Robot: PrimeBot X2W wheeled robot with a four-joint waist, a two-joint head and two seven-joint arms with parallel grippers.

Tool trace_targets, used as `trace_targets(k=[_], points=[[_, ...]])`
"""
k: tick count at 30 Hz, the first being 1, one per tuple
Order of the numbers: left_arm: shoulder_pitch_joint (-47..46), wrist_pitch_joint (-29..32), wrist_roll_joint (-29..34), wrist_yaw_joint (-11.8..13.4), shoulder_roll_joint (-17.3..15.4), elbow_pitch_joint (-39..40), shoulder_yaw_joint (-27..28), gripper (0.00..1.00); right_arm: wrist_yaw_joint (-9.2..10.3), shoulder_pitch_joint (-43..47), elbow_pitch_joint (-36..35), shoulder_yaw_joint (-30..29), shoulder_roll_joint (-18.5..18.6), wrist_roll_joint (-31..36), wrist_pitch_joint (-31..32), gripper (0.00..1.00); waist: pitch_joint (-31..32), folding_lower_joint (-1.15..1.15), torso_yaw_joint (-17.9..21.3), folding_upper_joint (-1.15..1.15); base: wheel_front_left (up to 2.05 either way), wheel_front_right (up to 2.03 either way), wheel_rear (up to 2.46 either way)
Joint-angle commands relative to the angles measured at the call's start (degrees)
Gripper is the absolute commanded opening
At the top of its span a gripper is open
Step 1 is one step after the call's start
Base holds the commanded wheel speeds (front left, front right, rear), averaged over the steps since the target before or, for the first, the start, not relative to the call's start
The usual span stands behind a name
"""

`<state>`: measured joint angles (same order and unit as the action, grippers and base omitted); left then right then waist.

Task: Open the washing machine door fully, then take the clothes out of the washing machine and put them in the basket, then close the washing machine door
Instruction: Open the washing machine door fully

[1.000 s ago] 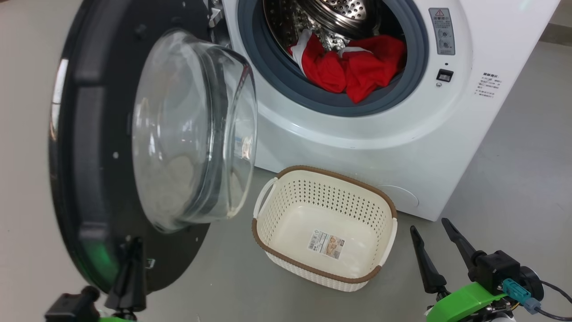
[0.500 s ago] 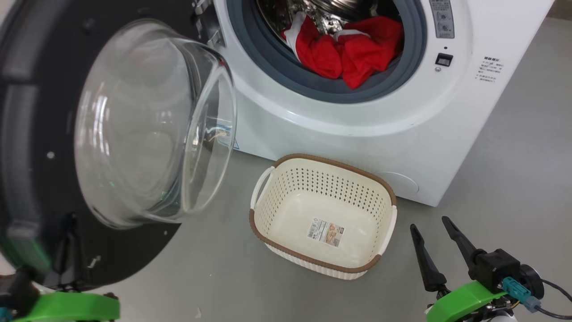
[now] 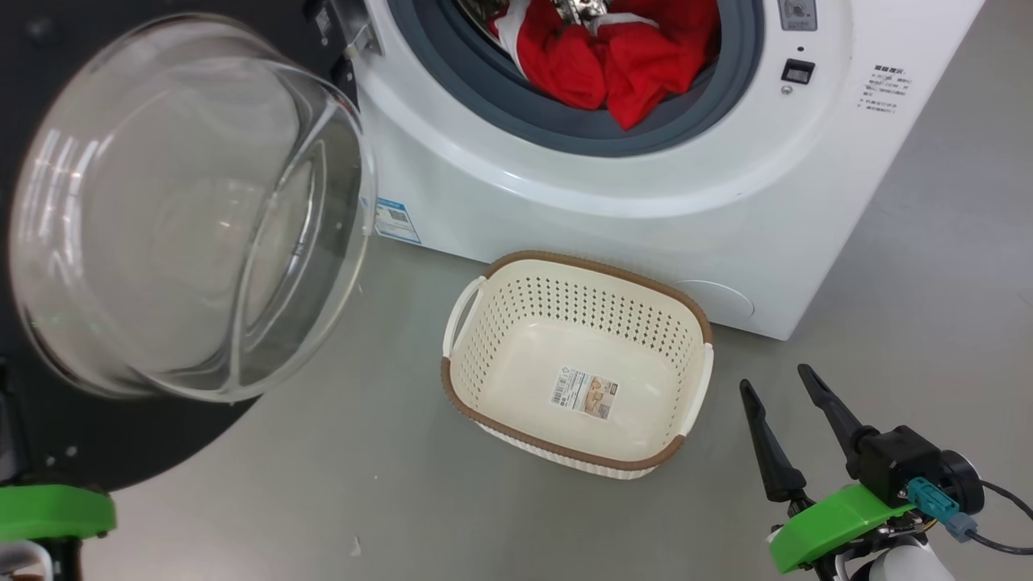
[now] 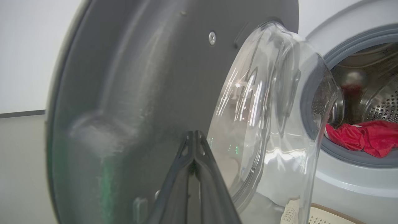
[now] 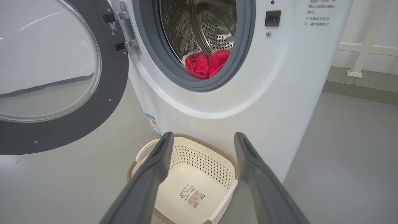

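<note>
The washing machine [image 3: 613, 210] stands with its door [image 3: 81, 436] swung wide to the left, the clear glass bowl [image 3: 186, 210] facing me. Red clothes [image 3: 613, 64] lie at the drum's mouth, over the grey gasket. On the floor in front of the washer sits the cream basket [image 3: 593, 262], holding nothing. My right gripper [image 3: 775, 378] hovers open to the right of the basket, and in the right wrist view the right gripper [image 5: 203, 137] frames the basket [image 5: 202, 155]. My left gripper [image 4: 194, 132] is shut on nothing, tips close against the door's dark inner face [image 4: 140, 77].
A grey floor runs all around the washer. A blue label [image 3: 395, 219] is stuck low on its front. A white rail and post [image 5: 363, 46] stand behind the machine's right side. A small white scrap [image 3: 353, 549] lies on the floor near me.
The door has swung further open to the left, and my left arm has gone left with it. The head camera has shifted. The right gripper has stayed in place.
</note>
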<state>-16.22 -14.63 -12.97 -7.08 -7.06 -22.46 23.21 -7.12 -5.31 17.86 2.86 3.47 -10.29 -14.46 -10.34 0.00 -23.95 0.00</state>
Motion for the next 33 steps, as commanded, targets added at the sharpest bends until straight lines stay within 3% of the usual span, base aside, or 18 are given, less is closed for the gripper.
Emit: trace_targets(k=[1,18,33], points=[[-2.3,-0.4,0.8,0.3,-3.6,0.7,3.2,0.00,-0.36,-2.2,-1.3,1.7,0.3,0.7,-0.5,1.00,-0.3,0.00,0.3,0.00,0.00,0.00,0.00],[-10.1,-0.4,1.3,-0.3,-8.8,-10.5,12.0,0.00,-0.36,-4.4,-1.4,2.2,0.8,1.6,-0.5,1.00,-3.1,0.00,2.3,0.00,0.00,0.00,0.00],[-14.1,-0.4,4.1,-0.4,-11.6,-16.5,15.8,0.00,-0.36,-5.4,-1.2,3.2,0.4,2.0,-0.5,1.00,-4.4,0.00,3.6,0.00,0.00,0.00,0.00]])
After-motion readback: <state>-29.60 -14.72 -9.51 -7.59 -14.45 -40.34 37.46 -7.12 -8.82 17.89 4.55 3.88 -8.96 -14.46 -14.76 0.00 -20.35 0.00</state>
